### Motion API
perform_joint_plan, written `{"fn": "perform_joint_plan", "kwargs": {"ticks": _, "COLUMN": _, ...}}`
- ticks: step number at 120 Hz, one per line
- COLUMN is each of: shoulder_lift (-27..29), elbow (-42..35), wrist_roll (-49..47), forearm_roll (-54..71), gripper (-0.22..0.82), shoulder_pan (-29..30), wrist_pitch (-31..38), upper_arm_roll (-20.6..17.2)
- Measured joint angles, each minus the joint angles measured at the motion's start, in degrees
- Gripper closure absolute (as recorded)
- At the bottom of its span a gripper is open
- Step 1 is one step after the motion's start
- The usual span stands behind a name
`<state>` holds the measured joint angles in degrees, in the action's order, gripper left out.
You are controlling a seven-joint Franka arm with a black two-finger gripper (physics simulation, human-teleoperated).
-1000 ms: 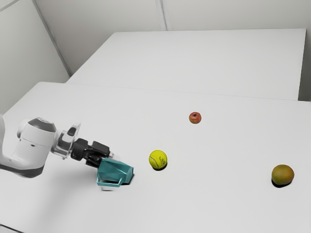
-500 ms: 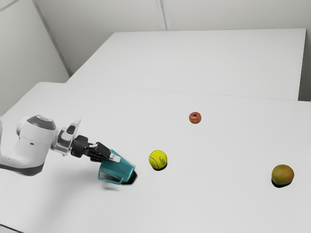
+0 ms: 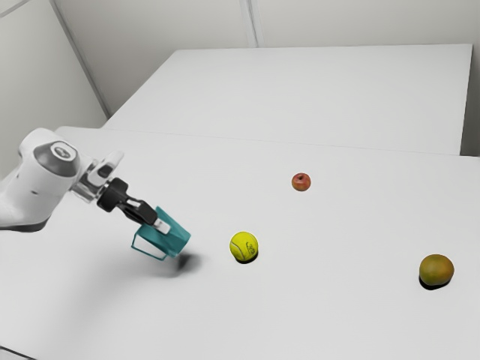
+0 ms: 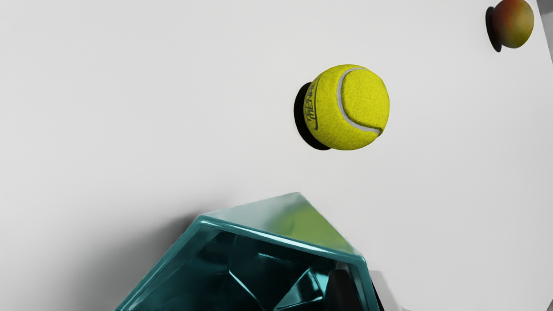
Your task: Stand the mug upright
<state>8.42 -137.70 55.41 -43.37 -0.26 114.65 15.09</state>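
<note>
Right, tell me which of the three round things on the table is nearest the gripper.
The ball: yellow-green with a pale seam, just past the mug in the gripper. The apple and mango sit farther off.

The wrist view's edge crops the mug [image 4: 268, 220]; the exterior view's, the arm [image 3: 37, 184].

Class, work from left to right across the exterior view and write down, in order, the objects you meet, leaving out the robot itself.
Teal mug → yellow tennis ball → small red apple → round green-and-orange fruit.
</note>
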Motion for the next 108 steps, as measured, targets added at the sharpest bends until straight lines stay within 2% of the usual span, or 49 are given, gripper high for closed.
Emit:
{"fn": "perform_joint_plan", "kwargs": {"ticks": 43, "shoulder_lift": 1.8, "elbow": 4.1, "wrist_roll": -15.6, "forearm_roll": 27.6, "gripper": 0.78, "shoulder_pan": -0.3, "wrist_pitch": 1.8, "upper_arm_roll": -4.7}}
{"fn": "perform_joint_plan", "kwargs": {"ticks": 66, "shoulder_lift": 1.6, "elbow": 3.9, "wrist_roll": -24.0, "forearm_roll": 35.9, "gripper": 0.78, "shoulder_pan": -1.1, "wrist_pitch": 8.2, "upper_arm_roll": -6.3}}
{"fn": "perform_joint_plan", "kwargs": {"ticks": 108, "shoulder_lift": 1.6, "elbow": 1.8, "wrist_roll": -37.0, "forearm_roll": 43.6, "gripper": 0.78, "shoulder_pan": -2.0, "wrist_pitch": 20.9, "upper_arm_roll": -7.7}}
